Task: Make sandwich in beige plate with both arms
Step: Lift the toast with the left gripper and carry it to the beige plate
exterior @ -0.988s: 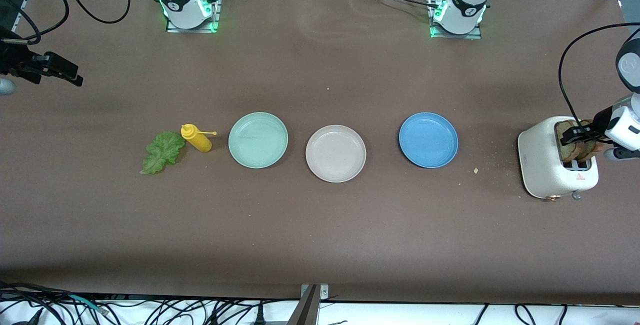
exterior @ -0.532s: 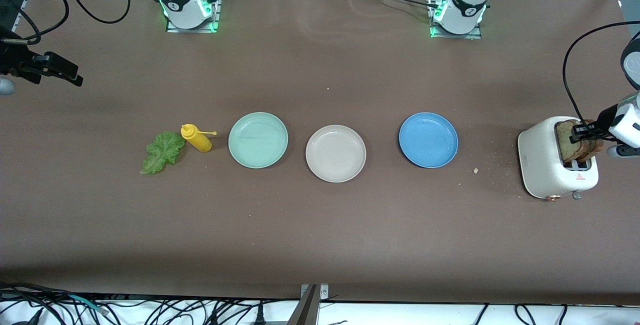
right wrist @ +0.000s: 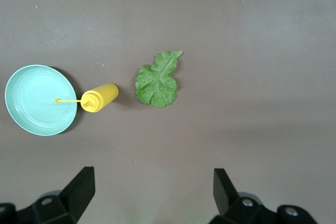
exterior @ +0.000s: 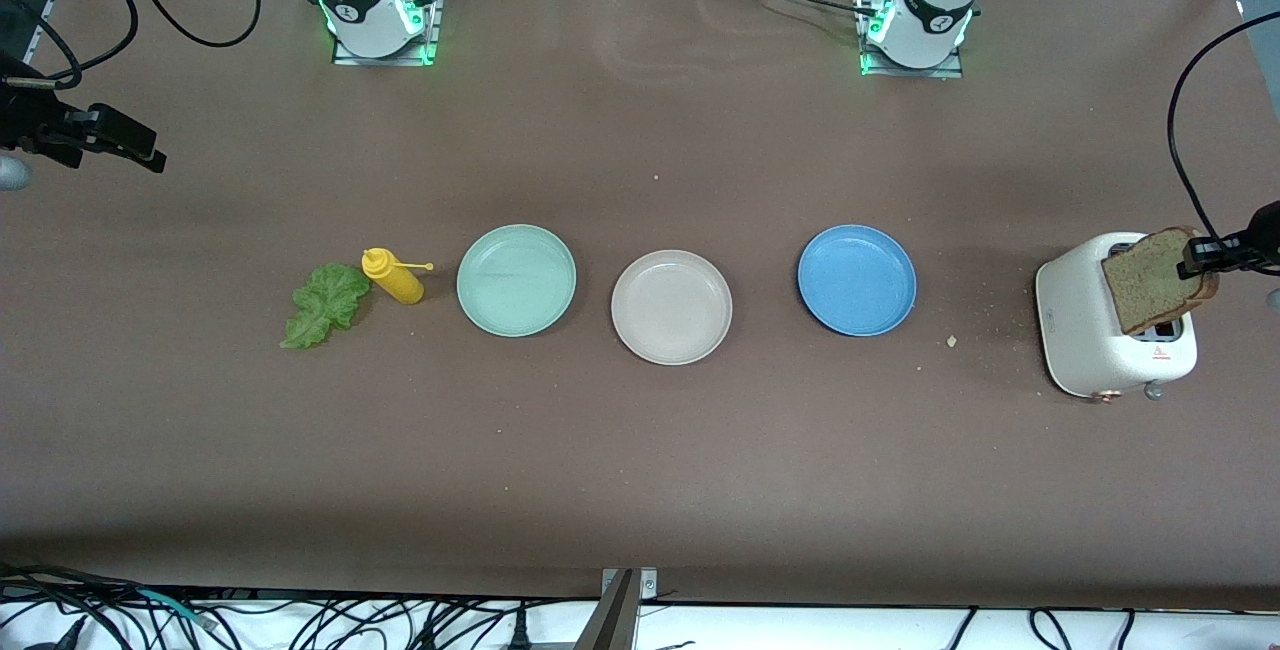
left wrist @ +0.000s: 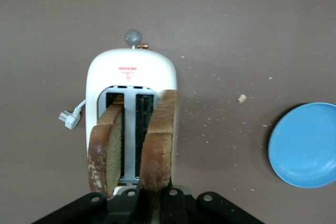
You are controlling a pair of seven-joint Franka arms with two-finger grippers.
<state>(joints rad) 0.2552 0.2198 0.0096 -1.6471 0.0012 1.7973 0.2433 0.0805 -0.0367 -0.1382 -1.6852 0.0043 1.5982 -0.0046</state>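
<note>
Lifted since a second ago, one square slice of brown wholemeal bread (exterior: 1155,280) now hangs mostly clear of the white rounded toaster (exterior: 1085,330), where before it sat deep in its slot with the left gripper (exterior: 1200,252) spread around its top. That gripper has drawn toward the bench's edge, and its black fingers are now clamped on the slice's upper crust.

Going from the right arm's end of the brown bench (exterior: 640,450): the right gripper (exterior: 120,145) waits in the air over the bare bench, fingers spread wide. Next come a ruffled green lettuce leaf (exterior: 325,304), a yellow plastic squeeze bottle (exterior: 393,275) beside it, a round mint-green plate (exterior: 516,280), the round pale beige plate (exterior: 671,307) with nothing on it, a round blue plate (exterior: 857,280) and the toaster.

From the right wrist, the spread fingers (right wrist: 79,190) frame the leaf (right wrist: 157,80), the bottle (right wrist: 100,97) and the green plate (right wrist: 39,99) below. Only the left wrist view shows a second brown slice (left wrist: 107,148) standing in the toaster's other slot beside the gripped one (left wrist: 160,145), plus a white plug (left wrist: 67,119) lying by the toaster (left wrist: 131,72); the front view hides that slice. Crumbs dot the bench between toaster and blue plate (left wrist: 307,145).
</note>
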